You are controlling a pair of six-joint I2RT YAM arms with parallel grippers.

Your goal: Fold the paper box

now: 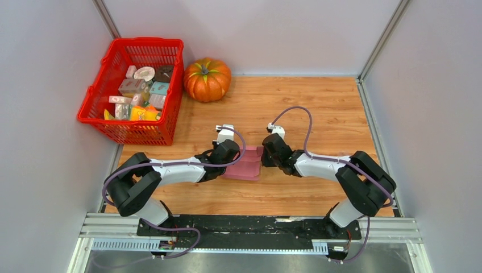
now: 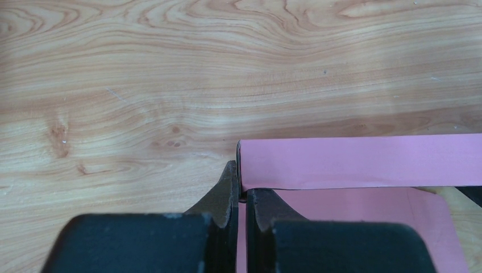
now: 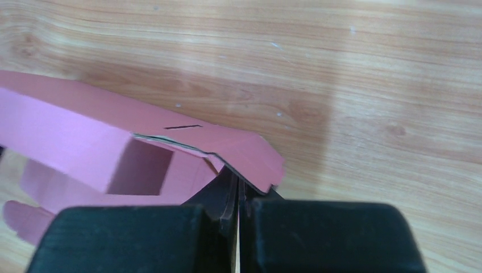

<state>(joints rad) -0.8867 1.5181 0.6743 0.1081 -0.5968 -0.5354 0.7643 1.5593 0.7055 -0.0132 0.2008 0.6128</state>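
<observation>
thin, matte pink paper box (image 1: 245, 165)

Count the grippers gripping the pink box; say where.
1. The left gripper pinches the left edge of the paper box; the right gripper only presses against a flap at its right end.

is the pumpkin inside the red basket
No, the pumpkin sits on the table just outside the basket.
</observation>
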